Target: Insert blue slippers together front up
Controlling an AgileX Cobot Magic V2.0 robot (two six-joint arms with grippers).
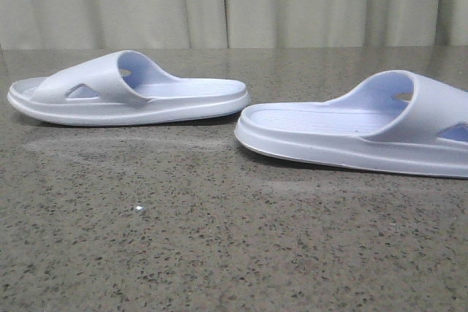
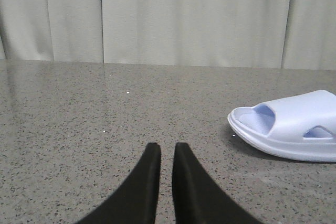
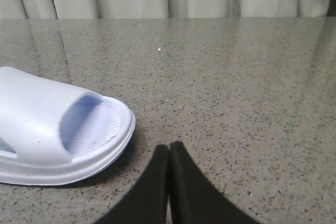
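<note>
- The bench (image 1: 219, 253) is a grey speckled stone-like slab, smooth enough to give a faint sheen; pale pleated curtains (image 1: 219, 1) hang behind it.
- In the front view, two blue slippers lie soles down, side-on, heel ends toward each other, almost touching in this view.
- The left slipper (image 1: 128, 93) sits farther back, toe pointing left. Its thick foam sole has a rounded rim, and a wide arched strap carries a triangular cut-out on its side.
- The right slipper (image 1: 358, 133) sits nearer the camera, toe pointing right and partly cut off by the edge; its footbed shows fine cross ribs.
- The left gripper (image 2: 161, 153), seen in its wrist view, has two matte black curved fingers tapering to tips with only a narrow slit between them; nothing is held. The left slipper's toe end lies off to the side, apart from it.
- The right gripper (image 3: 169, 150) has its black fingers pressed tip to tip, holding nothing, with the right slipper's open toe close beside it.
</note>
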